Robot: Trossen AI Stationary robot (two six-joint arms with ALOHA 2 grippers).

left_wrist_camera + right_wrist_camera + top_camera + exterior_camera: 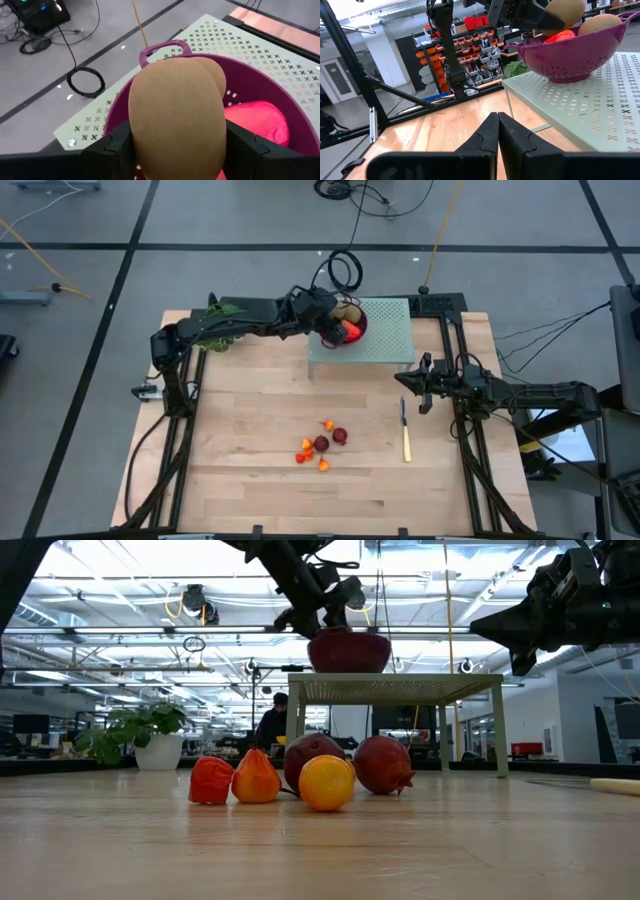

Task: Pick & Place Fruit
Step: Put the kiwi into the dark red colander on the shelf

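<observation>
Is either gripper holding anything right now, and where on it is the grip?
The left gripper holds a kiwi by its two opposite sides, above the purple colander. The right gripper is shut on nothing.

The worktop (250, 400) has lots of bare wood on its left side and along the near edge — a tool could move there freely. In the middle sits a small bunch of fruit (322, 446), packed close together. A knife (405, 437) lies to its right, with an open strip of wood between them. At the back a green stand (385, 340) holds a purple bowl (352, 325), and the left tool (335, 320) fills the space above it. The right tool (408, 383) hangs near the stand's right corner.
</observation>
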